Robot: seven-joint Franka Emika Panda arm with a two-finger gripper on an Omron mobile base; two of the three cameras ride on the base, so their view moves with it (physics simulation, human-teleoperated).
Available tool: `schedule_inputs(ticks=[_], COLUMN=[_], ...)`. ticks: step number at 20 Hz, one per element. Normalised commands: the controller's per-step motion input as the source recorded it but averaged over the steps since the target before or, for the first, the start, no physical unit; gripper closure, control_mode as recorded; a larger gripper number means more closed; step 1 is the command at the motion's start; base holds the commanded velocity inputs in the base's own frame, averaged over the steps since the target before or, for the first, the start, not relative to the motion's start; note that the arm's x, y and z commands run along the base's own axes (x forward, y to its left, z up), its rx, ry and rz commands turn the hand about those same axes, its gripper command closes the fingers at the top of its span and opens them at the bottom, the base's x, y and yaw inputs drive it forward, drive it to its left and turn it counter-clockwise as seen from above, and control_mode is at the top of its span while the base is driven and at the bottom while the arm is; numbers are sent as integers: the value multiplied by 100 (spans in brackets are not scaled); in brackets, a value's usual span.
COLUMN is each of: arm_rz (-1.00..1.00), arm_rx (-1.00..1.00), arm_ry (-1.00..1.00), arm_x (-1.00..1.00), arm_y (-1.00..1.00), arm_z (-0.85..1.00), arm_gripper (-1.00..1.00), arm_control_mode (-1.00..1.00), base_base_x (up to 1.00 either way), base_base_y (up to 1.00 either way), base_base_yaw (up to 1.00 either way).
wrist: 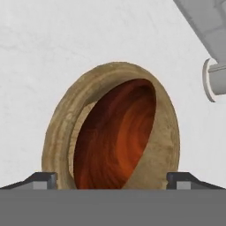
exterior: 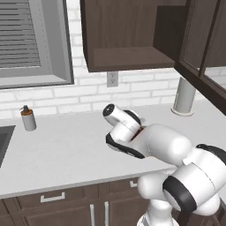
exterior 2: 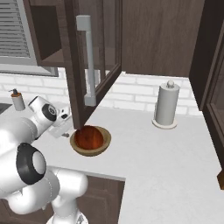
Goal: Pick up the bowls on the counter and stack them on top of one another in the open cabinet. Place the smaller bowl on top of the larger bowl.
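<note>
I see the small red-brown bowl (exterior 2: 89, 136) sitting inside the big tan wooden bowl (exterior 2: 91, 150). Both rest on the white counter (exterior 2: 166, 166), just under the edge of a glass cabinet door (exterior 2: 94, 57). My gripper (wrist: 112, 178) is wide open, with a fingertip (wrist: 42, 178) on each side of the bowls and nothing held. The open cabinet (exterior: 128, 57) is up above

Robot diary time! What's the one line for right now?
fingers: open, holding nothing | smaller bowl: nested inside larger bowl | both on counter | open cabinet: shelf bare
</note>
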Motion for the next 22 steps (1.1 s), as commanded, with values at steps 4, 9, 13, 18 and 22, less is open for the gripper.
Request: schedule_inputs(ticks=[4, 9, 13, 18, 22], arm_rz=[0, 0, 0, 0, 0], arm_rx=[2, 0, 1, 3, 0], arm_ry=[1, 5, 8, 7, 1], arm_x=[-19, -11, 0, 0, 0], arm_y=[0, 0, 0, 0, -1], arm_z=[-22, -46, -40, -18, -10], arm_gripper=[-100, -100, -100, -100, 100], arm_control_mode=[-100, -100, -100, -100, -100], base_base_x=[0, 0, 0, 0, 0], base_base_y=[0, 0, 0, 0, 0], base_base_yaw=[0, 0, 0, 0, 0])
